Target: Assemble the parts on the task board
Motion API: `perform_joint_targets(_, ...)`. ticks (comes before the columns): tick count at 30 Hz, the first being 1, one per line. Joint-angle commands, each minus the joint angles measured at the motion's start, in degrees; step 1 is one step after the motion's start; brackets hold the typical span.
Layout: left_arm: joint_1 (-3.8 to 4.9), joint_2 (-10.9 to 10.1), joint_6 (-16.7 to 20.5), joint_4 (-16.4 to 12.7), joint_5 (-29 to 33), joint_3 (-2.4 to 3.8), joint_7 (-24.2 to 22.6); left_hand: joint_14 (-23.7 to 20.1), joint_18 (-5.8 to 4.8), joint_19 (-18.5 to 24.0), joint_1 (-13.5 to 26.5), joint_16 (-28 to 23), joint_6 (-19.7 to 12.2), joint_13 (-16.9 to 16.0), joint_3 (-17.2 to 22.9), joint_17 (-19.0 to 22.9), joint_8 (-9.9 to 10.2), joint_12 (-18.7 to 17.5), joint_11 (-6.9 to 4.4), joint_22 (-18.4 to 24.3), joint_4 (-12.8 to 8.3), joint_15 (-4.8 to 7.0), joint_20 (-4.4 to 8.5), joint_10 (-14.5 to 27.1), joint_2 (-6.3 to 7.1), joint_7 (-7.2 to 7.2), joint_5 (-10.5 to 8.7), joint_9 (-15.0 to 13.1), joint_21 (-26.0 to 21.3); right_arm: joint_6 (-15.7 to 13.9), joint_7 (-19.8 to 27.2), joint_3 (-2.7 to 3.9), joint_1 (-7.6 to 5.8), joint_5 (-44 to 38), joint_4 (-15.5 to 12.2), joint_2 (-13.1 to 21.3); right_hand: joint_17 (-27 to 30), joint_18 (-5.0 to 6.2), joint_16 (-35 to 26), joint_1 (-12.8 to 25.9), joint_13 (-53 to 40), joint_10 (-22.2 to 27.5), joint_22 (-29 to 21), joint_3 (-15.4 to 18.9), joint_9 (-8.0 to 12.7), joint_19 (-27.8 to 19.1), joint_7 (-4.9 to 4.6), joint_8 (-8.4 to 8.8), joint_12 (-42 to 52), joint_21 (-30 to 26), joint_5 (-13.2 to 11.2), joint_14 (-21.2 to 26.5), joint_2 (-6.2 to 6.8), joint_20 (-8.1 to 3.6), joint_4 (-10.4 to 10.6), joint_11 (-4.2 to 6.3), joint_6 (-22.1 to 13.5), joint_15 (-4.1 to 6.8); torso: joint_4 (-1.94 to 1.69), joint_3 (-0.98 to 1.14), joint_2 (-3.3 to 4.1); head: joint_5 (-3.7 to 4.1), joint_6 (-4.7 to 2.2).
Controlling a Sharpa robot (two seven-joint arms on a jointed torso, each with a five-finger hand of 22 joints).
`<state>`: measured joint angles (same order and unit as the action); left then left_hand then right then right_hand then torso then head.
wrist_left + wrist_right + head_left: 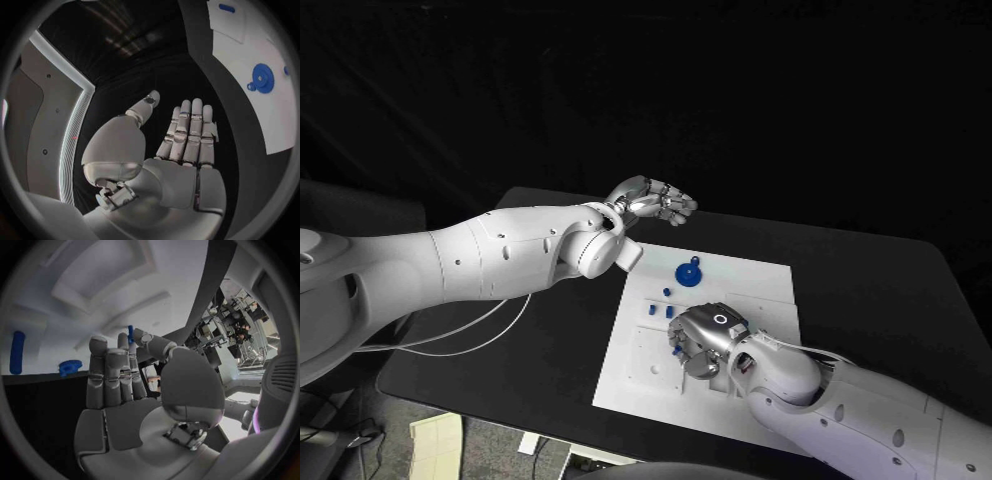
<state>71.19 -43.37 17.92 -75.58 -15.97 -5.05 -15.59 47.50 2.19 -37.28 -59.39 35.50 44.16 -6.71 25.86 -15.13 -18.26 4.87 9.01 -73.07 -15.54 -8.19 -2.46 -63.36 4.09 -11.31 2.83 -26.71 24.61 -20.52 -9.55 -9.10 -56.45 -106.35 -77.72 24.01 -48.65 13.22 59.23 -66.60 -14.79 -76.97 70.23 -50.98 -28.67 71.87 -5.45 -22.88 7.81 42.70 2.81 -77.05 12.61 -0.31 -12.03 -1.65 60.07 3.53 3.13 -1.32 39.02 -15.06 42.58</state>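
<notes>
The white task board lies in the middle of the black table. A blue gear sits near its far edge, and small blue pegs stand closer in. My right hand is low over the board's middle; in the right wrist view my thumb and a finger pinch a small blue part, with the other fingers bent. A blue peg and a toothed blue piece lie beyond my right hand. My left hand hovers beyond the board's far left corner, fingers extended and holding nothing. The gear lies off to its side.
A white cable runs across the table's left side under my left arm. Papers lie on the floor by the table's near left corner. Bare black table stretches to the right of the board.
</notes>
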Motion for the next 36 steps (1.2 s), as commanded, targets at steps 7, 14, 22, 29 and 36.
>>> perform_joint_targets(7, 0.12, 0.15, -0.12, -0.17, 0.32, 0.05, -0.21, 0.45, 0.97, -0.48, 0.65, -0.36, -0.49, 0.1, -0.17, -0.11, -0.27, 0.21, -0.16, -0.12, 0.24, 0.04, 0.06, 0.13, 0.13, 0.07, 0.26, -0.05, -0.31, 0.97, -0.1, -0.39, 0.08, -0.79, 0.48, -0.48, 0.06, 1.78, 0.26, -0.15, -0.13, -0.26, 0.08, -0.09, 0.05, 1.64, -0.02, -0.2, 0.17, 0.3, 0.05, 0.95, -0.29, -1.31, -0.21, -0.09, 0.45, 1.13, -0.02, 0.0, 0.03, -0.1, 0.05)
perform_joint_targets(14, 0.12, 0.08, -0.07, -0.17, 0.32, 0.05, -0.2, 0.46, 0.97, -0.49, 0.66, -0.41, -0.51, 0.12, -0.17, -0.16, -0.3, 0.22, -0.16, -0.14, 0.25, 0.04, 0.06, 0.14, 0.14, 0.07, 0.26, -0.05, -0.34, -0.04, -1.1, -0.45, 0.09, -1.55, 0.3, -0.33, 0.08, 1.78, 0.3, -0.15, -0.19, -0.26, 0.1, -0.12, 0.02, 1.64, -0.01, -0.19, 0.16, 0.31, 0.05, 0.97, -0.29, -1.32, -0.25, -0.08, 0.46, 1.14, 0.03, 0.0, 0.0, -0.15, 0.09)
perform_joint_targets(22, 0.12, 0.14, -0.11, -0.24, 0.32, 0.05, -0.17, 0.47, 0.97, -0.5, 0.63, -0.46, -0.53, 0.15, -0.16, -0.21, -0.35, 0.24, -0.17, -0.16, 0.23, 0.04, 0.07, 0.14, 0.15, 0.07, 0.26, -0.05, -0.38, 2.71, -1.07, -0.91, 0.09, -1.69, 0.02, -0.91, 0.1, 1.78, 0.43, -0.11, -0.3, -0.31, 0.16, -0.16, -0.07, 1.69, 0.02, -0.19, 0.18, 0.37, 0.05, 0.96, -0.25, -1.32, -0.3, -0.07, 0.53, 1.16, 0.02, -0.01, 0.0, -0.24, 0.16)
perform_joint_targets(29, 0.12, 0.14, -0.13, -0.33, 0.32, 0.05, -0.11, 0.48, 0.97, -0.5, 0.62, -0.5, -0.56, 0.17, -0.15, -0.26, -0.39, 0.25, -0.17, -0.19, 0.22, 0.04, 0.07, 0.15, 0.17, 0.07, 0.26, -0.04, -0.41, 4.5, -1.79, -1.82, 0.09, -2.29, 0.48, -1.71, 0.12, 1.78, 0.49, -0.05, -0.36, -0.28, 0.2, -0.15, -0.1, 1.69, 0.01, -0.15, 0.15, 0.39, 0.05, 0.97, -0.3, -1.29, -0.33, -0.07, 0.51, 1.16, -0.02, -0.03, 0.01, -0.13, 0.3)
perform_joint_targets(36, 0.13, 0.05, -0.21, -0.46, 0.32, 0.05, -0.06, 0.49, 0.97, -0.51, 0.61, -0.54, -0.57, 0.19, -0.15, -0.31, -0.42, 0.26, -0.17, -0.2, 0.22, 0.04, 0.06, 0.15, 0.18, 0.07, 0.26, -0.04, -0.44, 4.15, -2.13, -2.1, 0.08, -0.63, 0.7, -1.63, 0.22, 1.78, 0.53, 0.16, -0.45, -0.07, 0.26, -0.13, -0.16, 1.54, -0.06, -0.01, 0.02, 0.36, 0.06, 1.11, -0.4, -1.2, -0.37, -0.13, 0.35, 1.09, -0.01, -0.03, 0.0, -0.09, 0.4)
